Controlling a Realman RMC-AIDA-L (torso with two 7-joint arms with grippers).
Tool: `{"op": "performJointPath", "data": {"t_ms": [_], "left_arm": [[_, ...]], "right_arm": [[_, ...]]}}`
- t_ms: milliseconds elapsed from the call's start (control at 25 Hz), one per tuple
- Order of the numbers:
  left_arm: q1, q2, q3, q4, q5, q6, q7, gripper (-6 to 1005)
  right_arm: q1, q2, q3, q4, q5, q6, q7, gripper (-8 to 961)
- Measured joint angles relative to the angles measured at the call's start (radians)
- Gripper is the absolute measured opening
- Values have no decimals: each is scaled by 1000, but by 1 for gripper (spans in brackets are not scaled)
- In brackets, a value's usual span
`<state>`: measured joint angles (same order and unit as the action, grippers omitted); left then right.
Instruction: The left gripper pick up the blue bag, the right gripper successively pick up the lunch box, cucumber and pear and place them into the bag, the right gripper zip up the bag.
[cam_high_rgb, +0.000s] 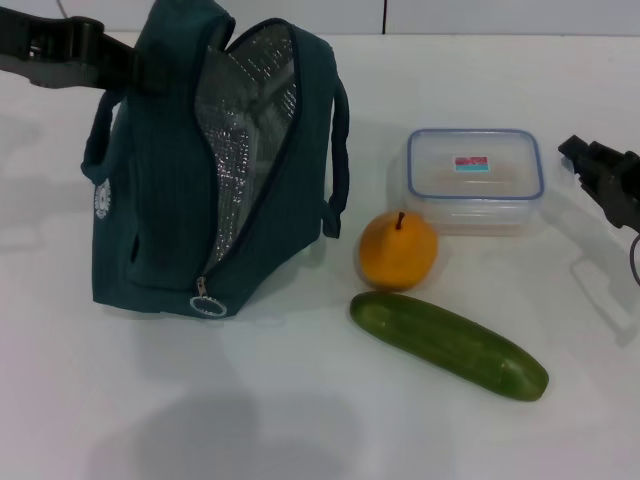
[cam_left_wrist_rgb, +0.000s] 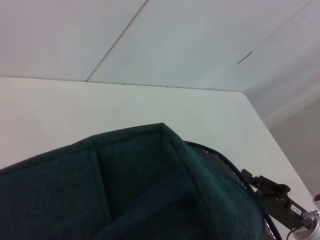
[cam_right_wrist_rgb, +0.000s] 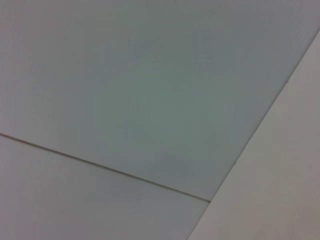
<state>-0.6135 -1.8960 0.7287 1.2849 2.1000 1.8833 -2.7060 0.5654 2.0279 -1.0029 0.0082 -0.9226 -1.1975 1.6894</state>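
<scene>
Teal bag (cam_high_rgb: 150, 200), orange pear (cam_high_rgb: 397, 252)

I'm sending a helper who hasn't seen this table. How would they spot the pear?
Start at the blue bag standing open on the white table. To its right lie three things together: the lunch box at the back, the cucumber in front, the pear between. The pear alone is round, orange-yellow and stemmed.

Bright, even overhead light is washing the table (cam_high_rgb: 300, 420) w/ soft grey shadows beside bag (cam_high_rgb: 150, 200) & cucumber (cam_high_rgb: 448, 345). Foil lining is glinting. Right wrist view is showing only seamed wall and bare table.
</scene>
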Motion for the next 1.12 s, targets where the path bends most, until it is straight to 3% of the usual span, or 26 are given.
{"op": "performJointPath", "data": {"t_ms": [160,800,1120], "left_arm": [[0,0,2,1,0,0,2,44],[-13,0,3,-5,2,0,2,44],[-14,0,3,-6,1,-1,2,44]], "right_arm": [[-2,0,3,4,4,-7,6,180],[33,0,-7,31,-4,56,96,832],[102,0,-8,55,-42,80,114,884]]}}
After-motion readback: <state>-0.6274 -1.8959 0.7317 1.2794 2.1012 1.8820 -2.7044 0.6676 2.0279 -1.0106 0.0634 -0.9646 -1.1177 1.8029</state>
